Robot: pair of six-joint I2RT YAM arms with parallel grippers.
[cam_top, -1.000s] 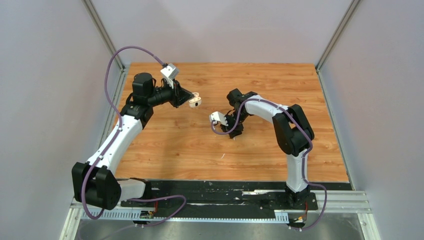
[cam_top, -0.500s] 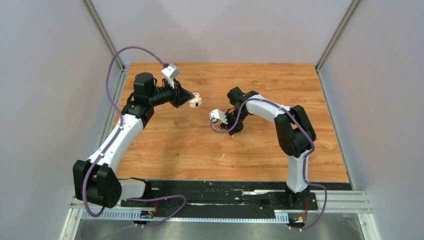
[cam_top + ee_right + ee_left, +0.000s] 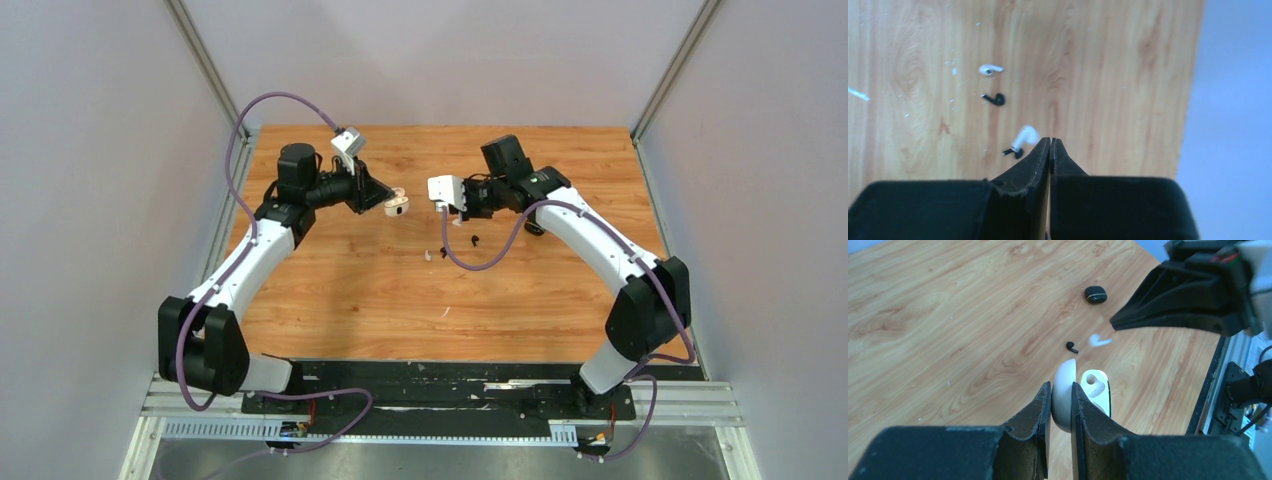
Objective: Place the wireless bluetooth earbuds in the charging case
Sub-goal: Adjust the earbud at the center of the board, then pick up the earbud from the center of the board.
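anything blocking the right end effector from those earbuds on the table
Nothing visible: the right end effector is shut, and the nearest white earbud is uncovered in mid-air just beside its tips in the wrist view.

I've got the case (image 3: 397, 207) pinched in the left gripper (image 3: 1061, 387), up over the table (image 3: 340, 290). Right gripper (image 3: 1050, 142) hangs just right of it. Earbuds (image 3: 994, 99) lie on the table between the arms, other case (image 3: 1095, 294) further right, scrap (image 3: 445, 312) nearer the bases.
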